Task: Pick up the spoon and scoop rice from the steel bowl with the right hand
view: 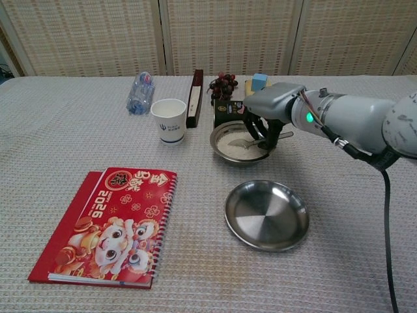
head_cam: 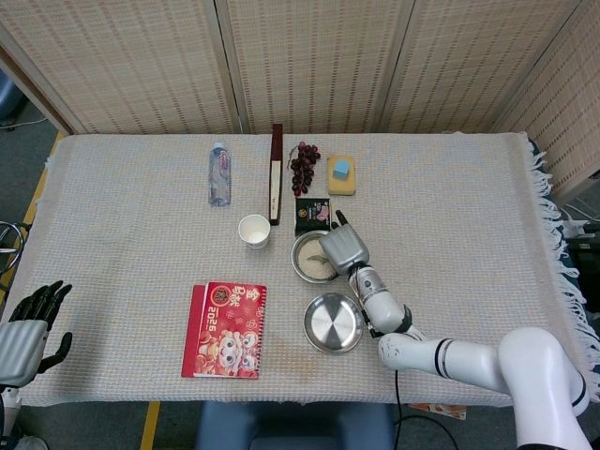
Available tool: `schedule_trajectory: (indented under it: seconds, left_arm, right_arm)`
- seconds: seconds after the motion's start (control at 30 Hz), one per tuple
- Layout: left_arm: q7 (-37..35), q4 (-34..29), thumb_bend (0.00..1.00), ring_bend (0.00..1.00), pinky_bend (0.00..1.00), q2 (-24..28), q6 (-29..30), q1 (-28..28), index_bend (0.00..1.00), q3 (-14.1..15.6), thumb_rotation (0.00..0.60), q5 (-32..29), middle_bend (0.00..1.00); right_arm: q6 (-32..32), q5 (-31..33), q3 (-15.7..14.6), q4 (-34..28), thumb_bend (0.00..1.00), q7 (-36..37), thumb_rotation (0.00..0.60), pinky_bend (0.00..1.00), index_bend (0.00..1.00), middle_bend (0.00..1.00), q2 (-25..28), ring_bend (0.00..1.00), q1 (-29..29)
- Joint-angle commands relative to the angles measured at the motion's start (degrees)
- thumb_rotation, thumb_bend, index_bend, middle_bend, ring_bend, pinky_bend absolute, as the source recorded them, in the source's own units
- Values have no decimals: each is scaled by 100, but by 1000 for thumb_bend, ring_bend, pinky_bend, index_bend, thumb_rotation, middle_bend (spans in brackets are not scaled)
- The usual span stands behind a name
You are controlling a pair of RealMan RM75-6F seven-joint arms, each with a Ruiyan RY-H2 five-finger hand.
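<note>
The steel bowl of rice (view: 228,151) (head_cam: 307,262) stands mid-table, behind an empty steel dish (view: 266,214) (head_cam: 333,322). My right hand (view: 272,104) (head_cam: 343,247) hangs over the bowl's right side, holding a metal spoon (view: 251,142). The spoon's bowl lies down in the rice while its handle runs up to the right into the curled fingers. My left hand (head_cam: 26,328) shows only in the head view, low at the table's near left corner, with its fingers apart and nothing in it.
A red calendar book (view: 107,223) lies at the front left. Behind the rice bowl are a paper cup (view: 169,120), a water bottle (view: 140,92), a dark upright box (view: 195,96), grapes (view: 222,85), a small black packet (view: 229,112) and a yellow sponge with a blue block (view: 258,83).
</note>
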Motion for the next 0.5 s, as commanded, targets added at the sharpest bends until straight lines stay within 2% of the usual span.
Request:
schedule_trajectory:
  seconds: [0.03, 0.33, 0.5]
  left_arm:
    - [-3, -1, 478, 0, 127, 2, 9, 6, 0, 3, 600, 5, 0]
    - [-12, -6, 478, 0, 128, 10, 31, 18, 0, 4, 600, 12, 0]
    - [-2, -2, 479, 0, 127, 4, 15, 11, 0, 8, 600, 14, 0]
  right_arm:
    - [-165, 245, 108, -142, 326, 278, 600, 2, 946, 593, 127, 196, 21]
    - [-417, 642, 206, -291, 325, 1010, 600, 2, 947, 593, 471, 198, 2]
    - [-671, 911, 119, -151, 325, 1338, 600, 2, 947, 593, 575, 198, 10]
